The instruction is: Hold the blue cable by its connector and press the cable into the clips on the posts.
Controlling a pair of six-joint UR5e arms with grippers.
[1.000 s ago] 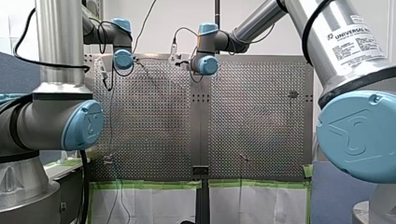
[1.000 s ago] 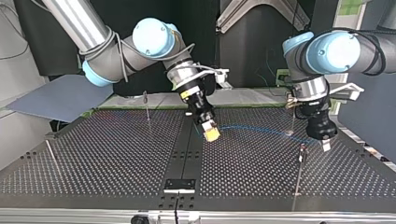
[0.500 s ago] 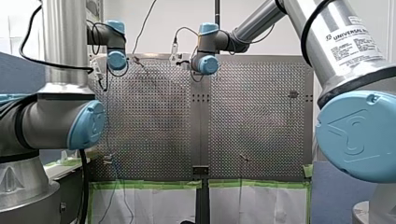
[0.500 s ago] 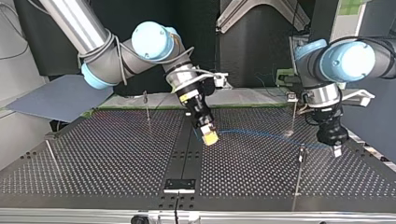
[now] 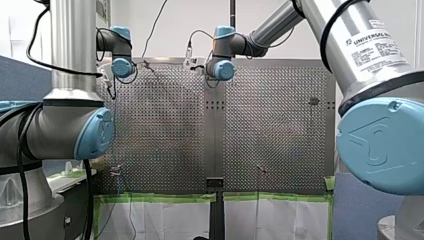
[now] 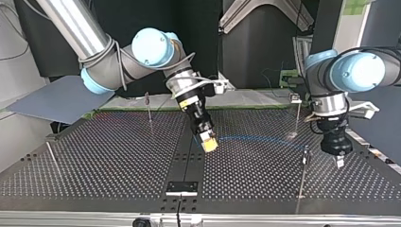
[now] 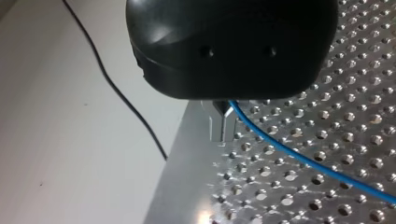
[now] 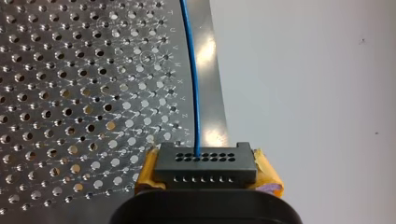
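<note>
Nearest in the top view, the tabletop (image 6: 94, 175) is dark perforated metal. Its even rows of round holes are split by a smooth central strip (image 6: 187, 156), and a thin upright metal rod, the near post (image 6: 301, 182), stands at the frame's lower right. Just right of that post's top, my left hand (image 6: 339, 161) hangs low over the holes. It is a rounded black body ending in narrow metal fingers (image 7: 223, 123). The left wrist view shows these drawn together, with the blue cable (image 6: 255, 138) coming out from between them and slanting off over the tabletop. Whether the cable is caught on the near post I cannot tell. Thin and glossy, the cable runs in a shallow arc across the frame's middle to my right hand (image 6: 208, 142), which tilts down at centre. Its yellow pads (image 8: 147, 170) are closed on a flat, black, rectangular connector (image 8: 205, 164) with a row of small round holes, and the cable leaves the connector's middle straight ahead. Further back stand two more slim rods, the far right post (image 6: 297, 116) at upper right and the far left post (image 6: 149, 109) left of centre. Compared with a second ago, my left hand has gone right and down in the frame, the span of cable between the hands is longer, and my right hand has slid slightly left and lower.
</note>
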